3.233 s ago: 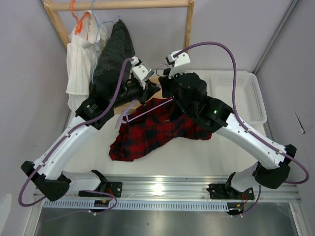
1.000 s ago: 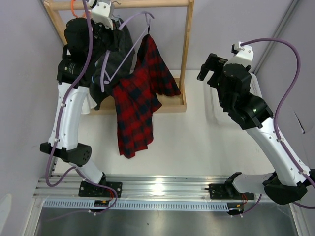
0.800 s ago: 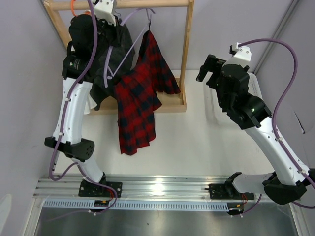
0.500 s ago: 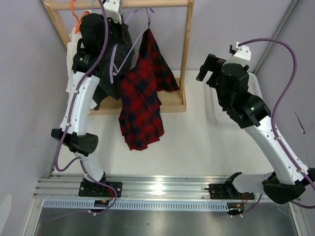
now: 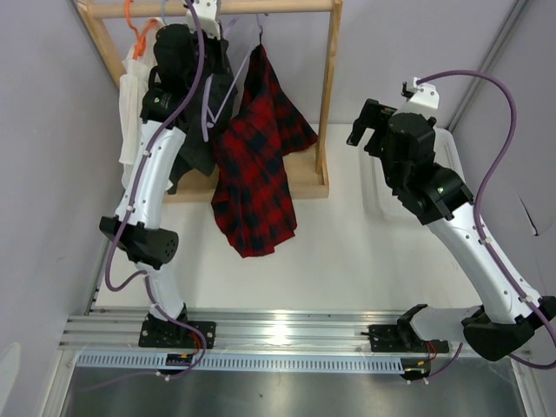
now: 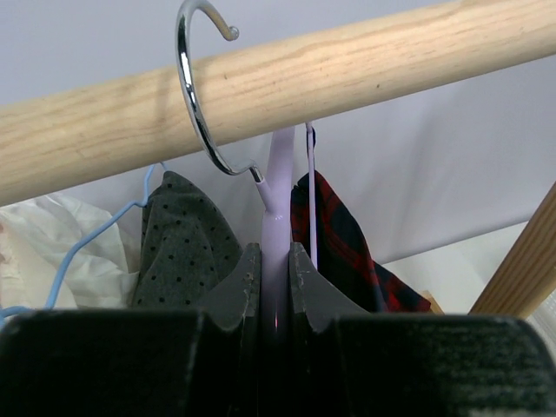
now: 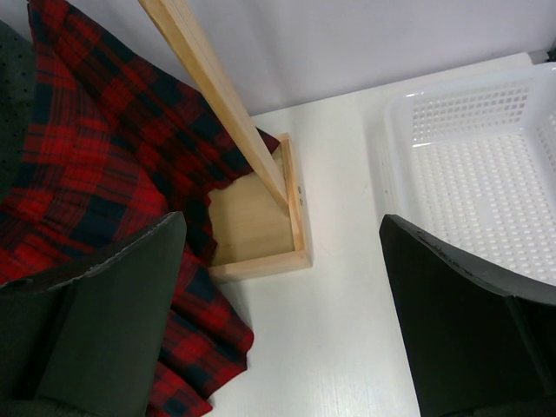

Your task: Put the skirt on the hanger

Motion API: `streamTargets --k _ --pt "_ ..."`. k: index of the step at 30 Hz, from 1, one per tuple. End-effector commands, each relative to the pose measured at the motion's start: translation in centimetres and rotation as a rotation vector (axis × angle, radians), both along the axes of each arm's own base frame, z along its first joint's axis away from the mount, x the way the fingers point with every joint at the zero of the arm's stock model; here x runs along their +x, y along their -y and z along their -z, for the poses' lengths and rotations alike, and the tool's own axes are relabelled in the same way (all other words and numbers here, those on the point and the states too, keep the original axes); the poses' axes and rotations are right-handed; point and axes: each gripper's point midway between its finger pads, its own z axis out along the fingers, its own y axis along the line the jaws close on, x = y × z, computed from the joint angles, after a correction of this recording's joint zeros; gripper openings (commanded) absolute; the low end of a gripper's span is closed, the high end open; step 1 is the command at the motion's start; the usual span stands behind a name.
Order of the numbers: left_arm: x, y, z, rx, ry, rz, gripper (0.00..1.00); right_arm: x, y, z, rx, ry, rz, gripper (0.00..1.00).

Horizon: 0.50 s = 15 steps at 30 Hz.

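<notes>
Skirt (image 5: 256, 174) hangs on hanger (image 6: 276, 221) at 11 o'clock by the rail (image 6: 391, 56). Our left tool (image 6: 274, 274) pinches the hanger neck; right tool (image 7: 282, 261) gapes wide, empty. Next we seat hook (image 6: 193, 104) on rail, then release.

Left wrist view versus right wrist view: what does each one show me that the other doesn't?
Only the left wrist: the left gripper shut on the hanger by its lilac neck, the metal hook at the wooden rail, and a pale blue hanger. Only the right wrist: the open right gripper, the white basket and the rack's wooden base. Both: the skirt, hanging.
</notes>
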Motion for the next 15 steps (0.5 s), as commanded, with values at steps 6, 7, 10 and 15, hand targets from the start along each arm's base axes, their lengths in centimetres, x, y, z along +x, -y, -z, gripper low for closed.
streamTargets --k 6,7,10,15 --pt "-0.4 -0.3 -3.1 -0.071 0.114 -0.004 0.00 0.3 -0.3 -0.4 0.052 0.028 -0.015 0.99" --pt "-1.1 -0.5 -3.7 -0.081 0.126 -0.007 0.00 0.2 -0.4 -0.2 0.058 0.029 -0.017 0.99" --pt "-2.0 -0.6 -3.5 -0.084 0.117 0.004 0.05 0.2 -0.3 0.1 0.061 0.029 -0.020 0.99" --pt "-4.1 -0.7 -3.8 -0.092 0.116 0.033 0.44 0.3 -0.4 0.5 0.065 0.022 -0.026 0.99"
